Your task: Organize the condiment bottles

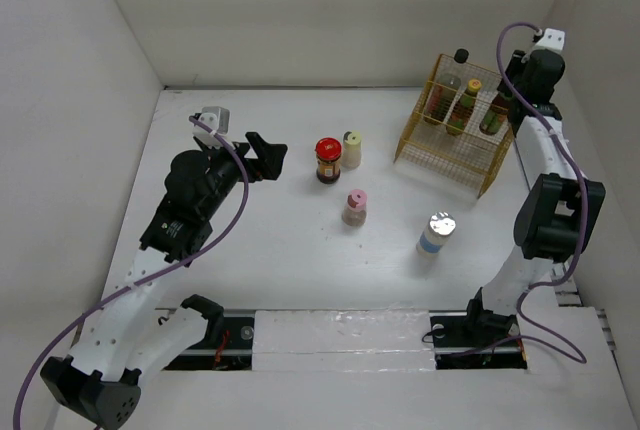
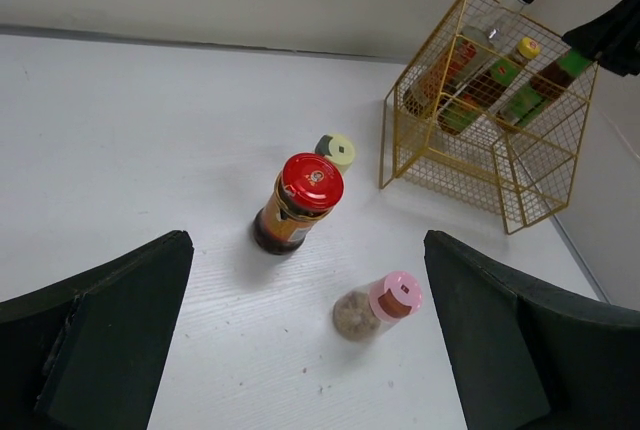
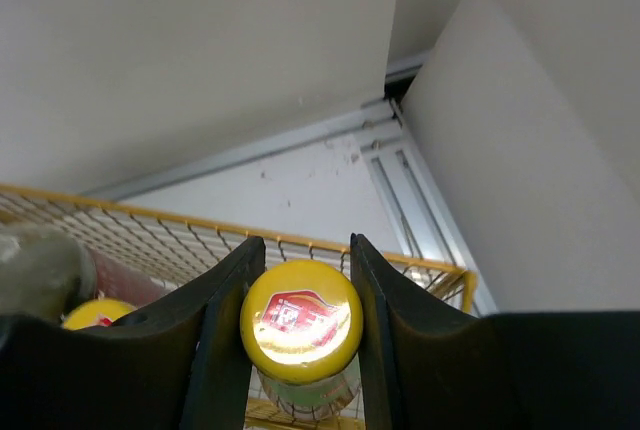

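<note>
My right gripper (image 3: 306, 252) is shut on the cap of a yellow-capped bottle (image 3: 301, 321) that stands in the right end of the yellow wire basket (image 1: 448, 155). Seen from above, this bottle (image 1: 492, 117) stands beside another yellow-capped bottle (image 1: 464, 106) and a tall black-capped bottle (image 1: 450, 80). On the table stand a red-lidded jar (image 1: 328, 160), a cream bottle (image 1: 351, 150), a pink-capped bottle (image 1: 354, 207) and a silver-lidded white-blue bottle (image 1: 436, 233). My left gripper (image 1: 268, 156) hangs open, left of the jar (image 2: 297, 200), holding nothing.
The basket (image 2: 450, 165) sits at the back right, close to the right wall. White walls enclose the table on three sides. The pink-capped bottle (image 2: 380, 305) and cream bottle (image 2: 337, 150) stand near the jar.
</note>
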